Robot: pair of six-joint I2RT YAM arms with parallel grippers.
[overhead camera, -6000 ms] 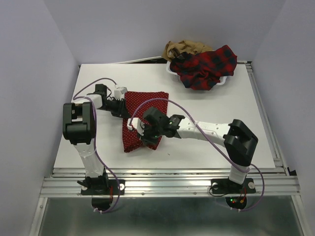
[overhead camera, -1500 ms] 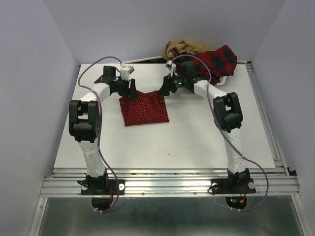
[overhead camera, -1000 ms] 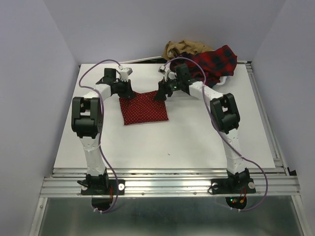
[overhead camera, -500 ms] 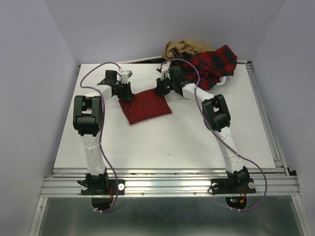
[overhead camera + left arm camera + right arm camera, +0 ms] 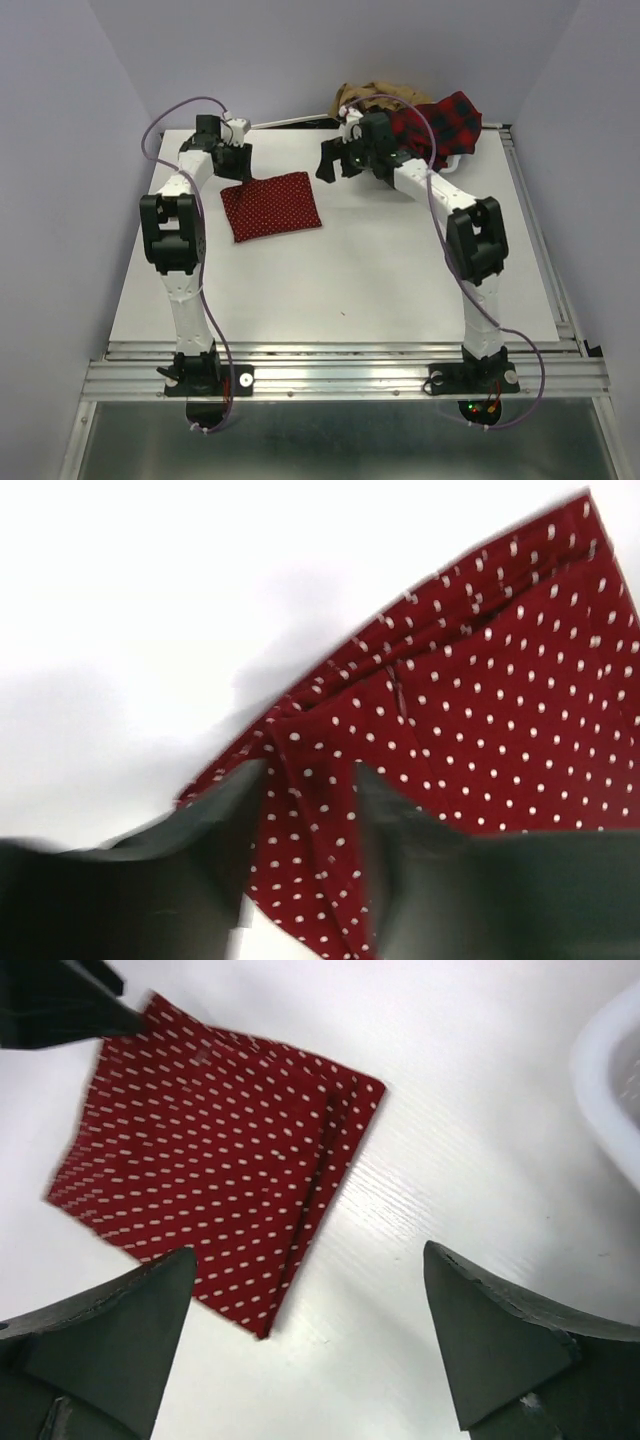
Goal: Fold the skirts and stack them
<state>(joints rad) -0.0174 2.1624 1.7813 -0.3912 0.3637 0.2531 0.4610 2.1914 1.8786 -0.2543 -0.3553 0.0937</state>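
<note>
Shifted toward the far edge since the last frame: left gripper [image 5: 235,160], fingers [image 5: 215,830] half-parted, holding nothing, over the folded red dotted skirt [image 5: 270,205], flat by the worktop [image 5: 380,270] far-left corner. Right gripper [image 5: 328,165] fingers wide, empty. Plaid skirt [image 5: 440,120] and tan skirt [image 5: 365,95] lie unfolded at the far-right corner. Judged one of three done.

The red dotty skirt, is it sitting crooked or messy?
A little crooked. The folded red dotted skirt lies at a slant to the table edges, though its fold looks neat. The plaid skirt is a crumpled heap at the table's far edge.
</note>
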